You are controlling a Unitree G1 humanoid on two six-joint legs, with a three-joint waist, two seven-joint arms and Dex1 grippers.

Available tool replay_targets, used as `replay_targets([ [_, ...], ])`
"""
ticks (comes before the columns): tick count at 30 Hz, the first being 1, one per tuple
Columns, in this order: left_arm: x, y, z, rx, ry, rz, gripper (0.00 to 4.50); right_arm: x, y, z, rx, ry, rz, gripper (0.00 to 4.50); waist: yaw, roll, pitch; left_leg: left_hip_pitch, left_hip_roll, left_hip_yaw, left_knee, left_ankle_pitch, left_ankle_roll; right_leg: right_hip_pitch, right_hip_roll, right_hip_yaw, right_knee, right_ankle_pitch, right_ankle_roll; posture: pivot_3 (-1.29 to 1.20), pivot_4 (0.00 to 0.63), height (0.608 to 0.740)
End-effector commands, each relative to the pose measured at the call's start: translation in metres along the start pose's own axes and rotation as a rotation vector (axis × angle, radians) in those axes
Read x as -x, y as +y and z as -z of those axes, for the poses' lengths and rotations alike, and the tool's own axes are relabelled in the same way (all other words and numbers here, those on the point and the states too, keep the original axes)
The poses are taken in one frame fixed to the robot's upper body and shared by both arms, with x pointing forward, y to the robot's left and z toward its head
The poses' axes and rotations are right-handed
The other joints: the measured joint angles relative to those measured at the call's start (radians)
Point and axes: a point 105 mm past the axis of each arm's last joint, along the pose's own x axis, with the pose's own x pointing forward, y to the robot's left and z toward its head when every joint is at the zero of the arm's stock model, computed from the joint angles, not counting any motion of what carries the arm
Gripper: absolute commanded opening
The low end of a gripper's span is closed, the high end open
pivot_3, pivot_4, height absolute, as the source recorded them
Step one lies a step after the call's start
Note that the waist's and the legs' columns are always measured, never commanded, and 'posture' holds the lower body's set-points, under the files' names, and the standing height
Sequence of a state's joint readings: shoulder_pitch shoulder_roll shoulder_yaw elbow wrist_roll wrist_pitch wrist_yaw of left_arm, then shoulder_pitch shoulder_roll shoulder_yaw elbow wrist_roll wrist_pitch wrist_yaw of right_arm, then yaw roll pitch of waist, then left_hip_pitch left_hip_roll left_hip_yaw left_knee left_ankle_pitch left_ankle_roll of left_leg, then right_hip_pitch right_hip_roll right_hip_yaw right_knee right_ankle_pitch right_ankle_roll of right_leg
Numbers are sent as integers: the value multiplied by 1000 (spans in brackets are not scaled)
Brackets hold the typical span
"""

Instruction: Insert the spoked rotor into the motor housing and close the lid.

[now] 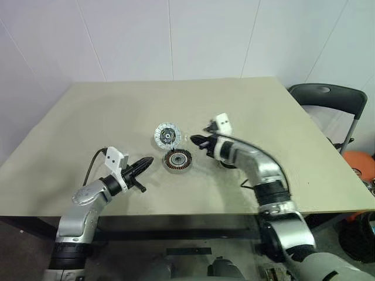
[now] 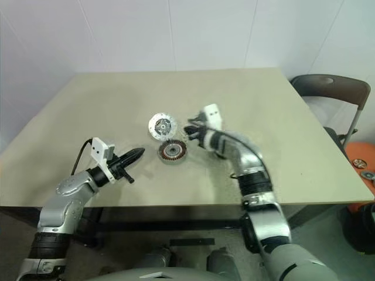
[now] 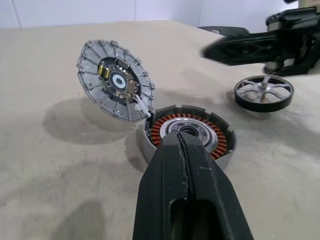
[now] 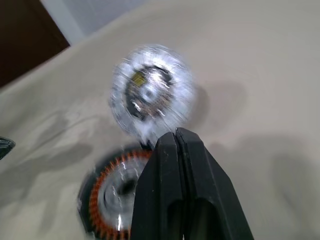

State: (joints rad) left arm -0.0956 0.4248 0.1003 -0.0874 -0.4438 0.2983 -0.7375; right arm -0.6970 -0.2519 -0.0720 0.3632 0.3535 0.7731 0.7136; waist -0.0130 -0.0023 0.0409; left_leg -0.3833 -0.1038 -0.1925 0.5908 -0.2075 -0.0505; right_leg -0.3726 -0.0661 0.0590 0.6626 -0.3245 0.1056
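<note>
Tabletop (image 1: 281, 146), broad and beige, carried all three parts close together near its middle. From the head camera, the housing (image 1: 177, 160) sat at the centre with its copper windings open to view. Its lid (image 1: 167, 135) stood tilted up at about eleven o'clock from it, joined at the rim by a small black hinge and not yet closed. The rotor (image 3: 263, 92) lay flat on the table at about three o'clock from the housing, apart from it and partly hidden beneath the right arm.

The right gripper (image 1: 198, 141) hung just beside the housing at about two o'clock, fingers pressed together and holding nothing. The left gripper (image 1: 145, 163) pointed at the housing from about nine o'clock, fingers likewise closed and empty.

The step in hand looked to be fetching the rotor. To do it well, the right gripper would need to open before reaching, take the wheel by its rim or a spoke, and keep it level. It should then be lowered squarely onto the dark centre, clear of the raised lid. The left gripper could steady the housing against sliding.
</note>
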Motion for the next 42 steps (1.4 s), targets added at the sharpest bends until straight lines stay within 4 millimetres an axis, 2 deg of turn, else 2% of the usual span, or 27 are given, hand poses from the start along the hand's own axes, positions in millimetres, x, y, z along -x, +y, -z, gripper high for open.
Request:
replay_targets([
  [1, 7, 2, -15, -45, -37, 4, 0, 31, 4, -24, -72, -25, -98, 39, -2, 0, 0, -3, 0, 0, 0, 0, 0, 0, 0, 0, 0, 0, 0, 0, 0, 740],
  [5, 8, 1, -12, -45, -28, -2, 0, 64, -21, -39, -172, -56, -39, 39, -2, 0, 0, -7, 0, 0, 0, 0, 0, -3, 0, 0, 0, 0, 0, 0, 0, 740],
  [8, 6, -4, -11, -40, -26, 1, 0, 85, -44, -48, -219, -79, 53, 651, 0, 0, 0, -7, 0, 1, 1, 0, 1, -2, -1, 0, 0, 0, 1, 0, 0, 740],
  [10, 4, -6, -11, -37, -26, 3, 0, 97, -58, -46, -239, -69, 115, 1292, 1, 0, 0, -7, 0, 2, 3, 0, 1, -2, -1, 0, 0, 0, 0, 0, 0, 740],
  [14, 0, -10, -14, -33, -25, 8, 0, 117, -88, -23, -304, -3, 253, 2724, 2, -1, 1, -7, 0, 3, 3, 0, 1, -1, -1, -1, -1, 0, 0, 0, 0, 740],
  [19, -7, -6, -22, -32, -19, 11, 0, 124, -98, 5, -459, 79, 300, 4436, -1, -1, 1, -7, 0, 4, 3, 0, 1, -1, -1, 0, -2, 0, 0, 0, 0, 740],
  [25, -10, 2, -31, -30, -21, 19, 0, 117, -83, 34, -579, 191, 244, 4476, -2, -1, 1, -7, 0, 4, 5, -1, 2, 0, -1, 0, -1, 0, 1, 0, 0, 740],
  [30, 0, -15, -27, -41, -31, 39, 0, 105, -73, 45, -611, 223, 212, 4476, -8, -2, 0, -7, 1, 4, 4, -1, 3, 0, 0, 0, -2, 1, 1, 0, 0, 740],
  [35, 1, -24, -32, -51, -37, 41, 0, 83, -62, 53, -644, 218, 162, 4476, -9, -5, 0, -5, 4, 4, 6, -1, 2, 1, 1, 0, -1, 1, -1, 0, 0, 740],
  [38, 0, -26, -38, -59, -37, 38, 0, 68, -56, 56, -660, 192, 141, 3841, -14, -6, -1, -2, 7, 7, 6, -1, 2, 3, 3, 0, -1, 2, -3, 0, 0, 740],
  [42, 0, -24, -47, -66, -37, 28, 0, 56, -48, 62, -669, 192, 109, 2435, -29, -5, -1, -1, 10, 8, 5, -1, 2, 2, 4, -1, -1, 3, -5, 0, 0, 740],
])
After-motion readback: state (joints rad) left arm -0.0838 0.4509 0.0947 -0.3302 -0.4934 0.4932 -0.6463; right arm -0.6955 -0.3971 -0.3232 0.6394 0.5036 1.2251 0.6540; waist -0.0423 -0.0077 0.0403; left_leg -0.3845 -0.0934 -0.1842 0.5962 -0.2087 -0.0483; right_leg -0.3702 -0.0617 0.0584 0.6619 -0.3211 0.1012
